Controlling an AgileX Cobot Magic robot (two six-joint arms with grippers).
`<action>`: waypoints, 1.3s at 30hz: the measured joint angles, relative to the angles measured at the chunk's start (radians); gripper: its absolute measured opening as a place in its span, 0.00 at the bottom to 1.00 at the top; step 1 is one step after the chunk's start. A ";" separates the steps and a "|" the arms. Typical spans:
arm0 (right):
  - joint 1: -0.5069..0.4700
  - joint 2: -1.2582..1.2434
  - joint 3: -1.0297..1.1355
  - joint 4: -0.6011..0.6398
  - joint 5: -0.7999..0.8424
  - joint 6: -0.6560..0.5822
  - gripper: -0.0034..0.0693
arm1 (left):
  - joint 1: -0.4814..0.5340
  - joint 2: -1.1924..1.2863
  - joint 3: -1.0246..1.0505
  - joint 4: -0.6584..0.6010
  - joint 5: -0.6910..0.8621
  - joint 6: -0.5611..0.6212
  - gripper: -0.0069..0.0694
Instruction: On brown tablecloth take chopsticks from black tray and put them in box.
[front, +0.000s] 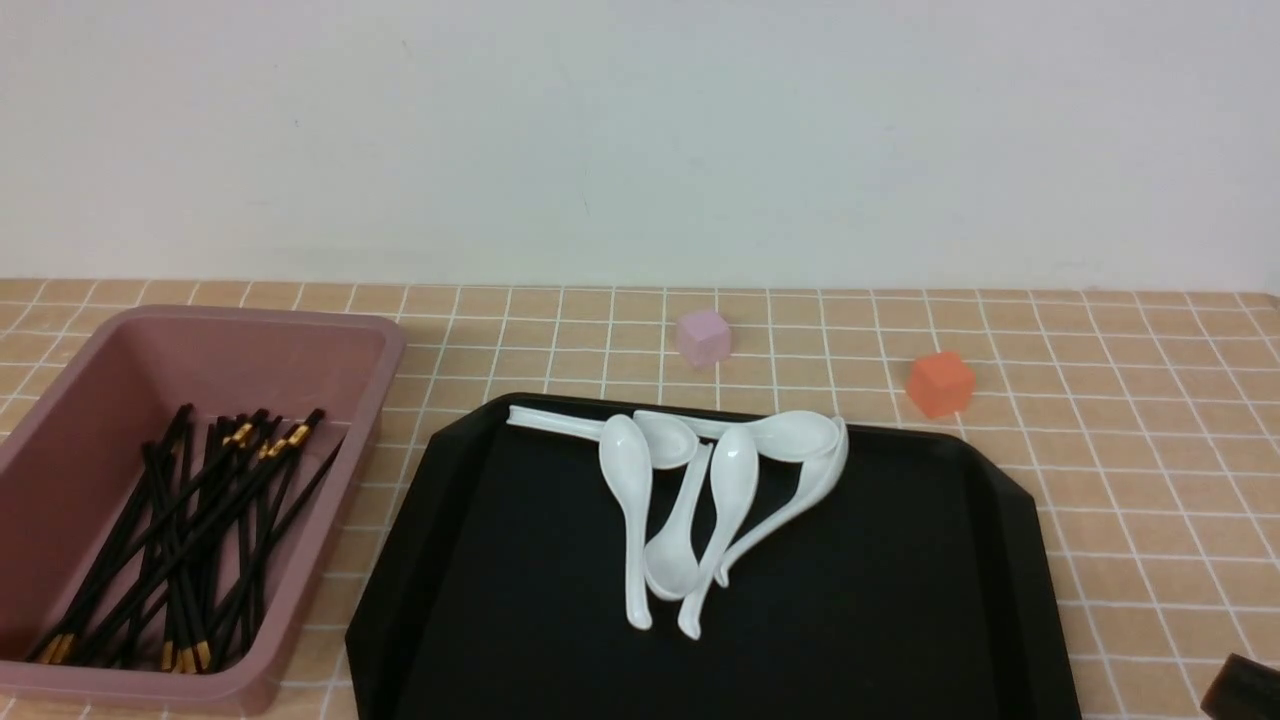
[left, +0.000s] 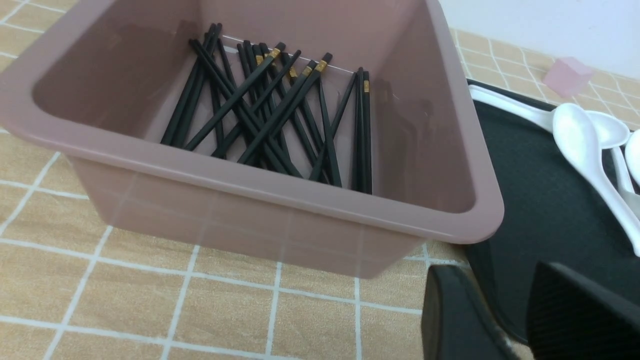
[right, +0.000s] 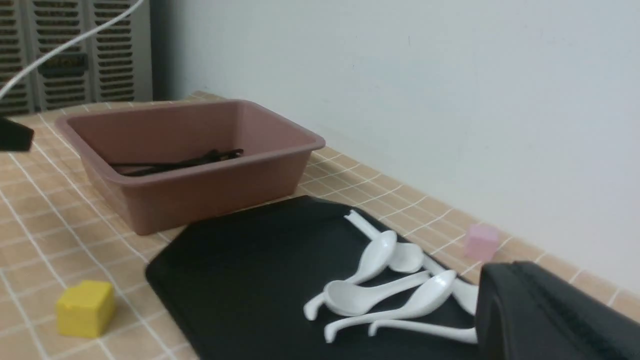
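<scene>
Pink plastic box (front: 370, 360) stands near the left gripper (left: 500, 270) and apart from it; from the right gripper (right: 506, 267) it is well off to the left, across the tray. Left gripper: released, a gap between its two fingers, nothing grasped. Right gripper: clenched on itself, nothing grasped. Chopsticks (front: 200, 540): all those in sight lie inside the box, black with gold bands, in a loose, crossed pile; both grippers are apart from them. Black tray (front: 900, 560) lies on the brown tablecloth (front: 1150, 400), to the left of the right gripper as the front view shows a dark tip at the lower right corner. Contents of tray: six white spoons (front: 626, 480), overlapping, mostly toward the far edge, apart from both grippers. Bowls and handles point in differing directions; one handle reaches toward the box side. Orange cube (front: 940, 385) sits on the cloth, farther forward than the right gripper and to its left. Pink cube (front: 704, 338) sits farther left again, beyond the tray. Yellow cube (right: 85, 308), on the cloth, shows in the right wrist view, apart from the right gripper.
</scene>
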 joint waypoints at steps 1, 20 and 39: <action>0.000 0.000 0.000 -0.016 -0.001 0.000 0.05 | 0.000 0.000 0.000 0.000 0.000 0.000 0.40; 0.000 -0.023 0.030 0.146 0.055 -0.055 0.06 | 0.000 0.000 0.000 0.000 0.000 0.000 0.40; -0.677 -0.182 0.202 0.417 0.207 -0.225 0.09 | 0.000 0.000 0.000 0.000 0.000 0.000 0.40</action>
